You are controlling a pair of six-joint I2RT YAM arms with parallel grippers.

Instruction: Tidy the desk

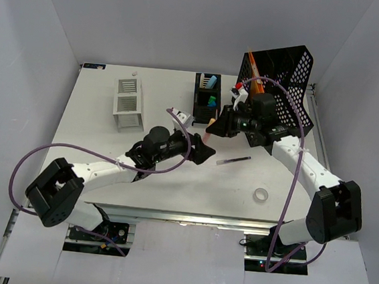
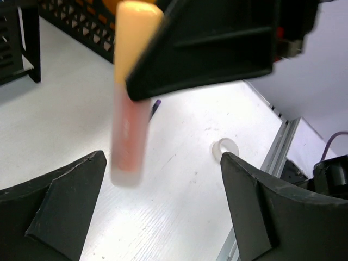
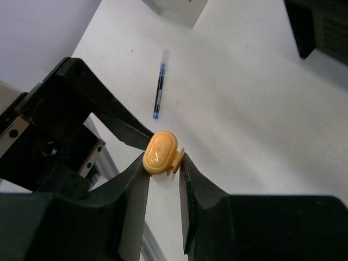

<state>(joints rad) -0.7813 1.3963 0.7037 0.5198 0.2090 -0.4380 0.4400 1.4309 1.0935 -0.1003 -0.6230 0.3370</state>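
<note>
1. White desk (image 1: pixel 108 154) across the whole top view, rail along near edge; both arms reaching to its middle.
2. Black mesh basket (image 1: pixel 294 65) at far right corner; white rack (image 1: pixel 127 102) far left; black organizer (image 1: pixel 206 107) between them.
3. Right gripper (image 3: pixel 163 166) clamped on a tube (image 2: pixel 129 136) just under its yellow cap, held upright above mid-desk.
4. Left gripper (image 2: pixel 163 160) spread wide just below; pink tube body seen between its fingers, nearer one, no contact visible.
5. Loose on desk: pen (image 1: pixel 233 160) near centre, tape roll (image 1: pixel 260 195) toward right base.
6. Judged step: tube aloft, probably a hand-off left to right. Next calls for drawing open left away while right keeps hold; drop risk otherwise.
</note>
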